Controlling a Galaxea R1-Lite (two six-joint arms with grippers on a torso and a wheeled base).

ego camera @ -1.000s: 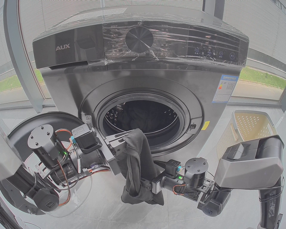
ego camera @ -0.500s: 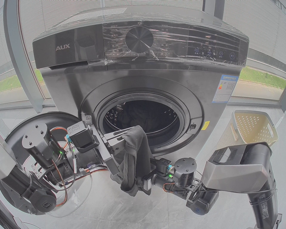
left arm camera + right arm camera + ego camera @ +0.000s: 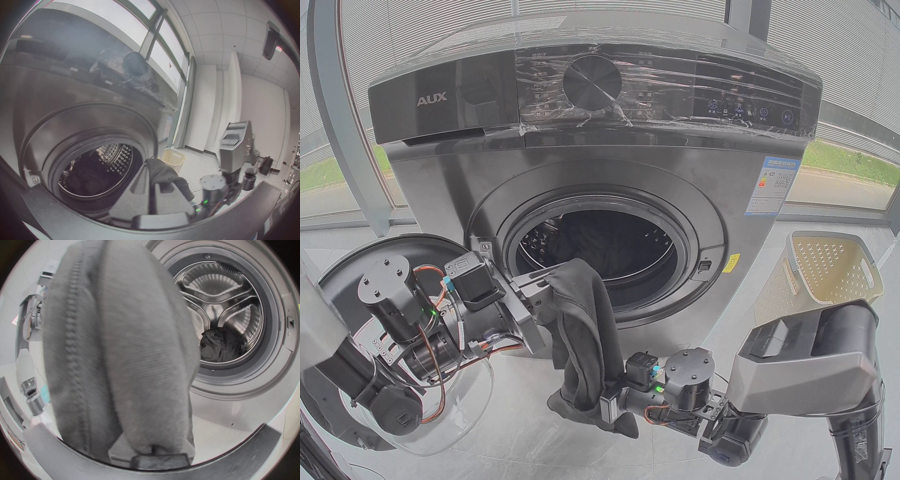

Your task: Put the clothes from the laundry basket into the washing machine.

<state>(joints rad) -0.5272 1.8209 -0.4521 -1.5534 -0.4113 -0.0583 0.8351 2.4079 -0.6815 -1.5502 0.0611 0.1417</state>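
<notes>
A dark garment (image 3: 582,331) hangs in front of the lower left of the washing machine's round opening (image 3: 600,250). My left gripper (image 3: 553,294) is shut on its top edge, which shows bunched between the fingers in the left wrist view (image 3: 162,175). Lower down, well above the floor, my right gripper (image 3: 609,403) is shut on the garment's bottom end; the cloth (image 3: 125,343) drapes over its fingers. More dark clothes (image 3: 218,344) lie inside the drum. The beige laundry basket (image 3: 831,262) stands to the right of the machine.
The washer door (image 3: 394,250) stands swung open at the left, behind my left arm. The pale tiled floor (image 3: 537,437) runs in front of the machine. Windows surround the washer.
The right gripper was open and has just closed on the garment's bottom end. The left gripper stayed nearly in place.
</notes>
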